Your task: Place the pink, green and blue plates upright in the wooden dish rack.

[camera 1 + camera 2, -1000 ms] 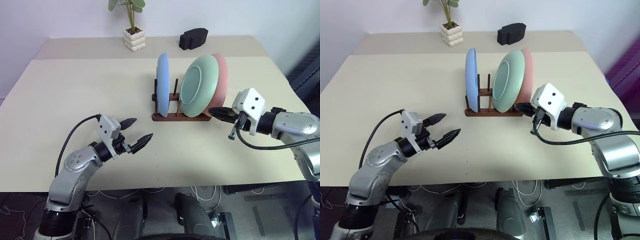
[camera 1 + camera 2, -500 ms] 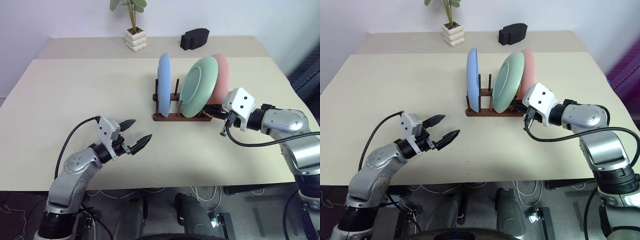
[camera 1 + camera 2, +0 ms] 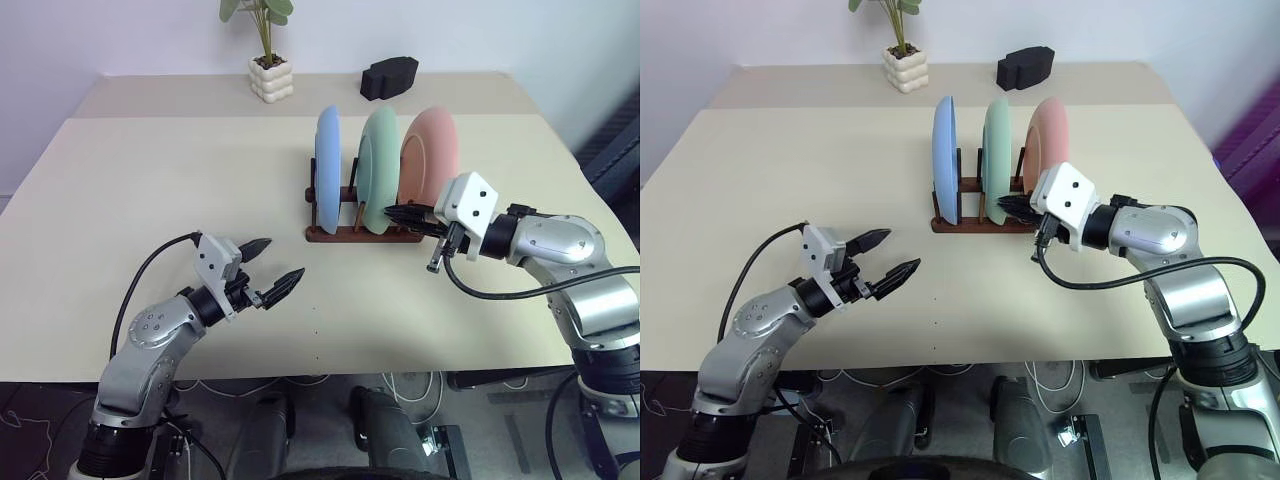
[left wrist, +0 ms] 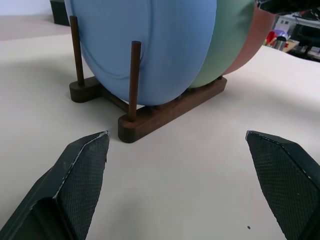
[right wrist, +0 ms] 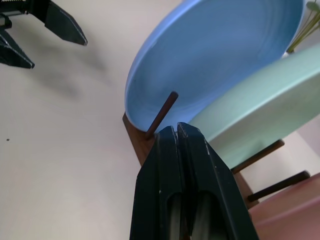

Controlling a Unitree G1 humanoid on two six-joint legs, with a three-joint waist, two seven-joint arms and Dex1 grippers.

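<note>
Two grippers frame our view across the beige table (image 3: 150, 180): nearest, our left gripper (image 3: 274, 266) hovers with fingers spread wide and empty, while our right gripper (image 3: 397, 212), fingers pressed together, noses against the green plate (image 3: 378, 170). Beyond them, the wooden dish rack (image 3: 345, 232) holds the blue plate (image 3: 327, 168), green plate and pink plate (image 3: 432, 160) upright. Farther back sit a potted plant (image 3: 268, 60) and black block (image 3: 388, 77).

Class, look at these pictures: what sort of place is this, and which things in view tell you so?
Probably a robot test room, not a kitchen: a bare beige table holds just a wooden dish rack, a potted plant and a black block.
</note>
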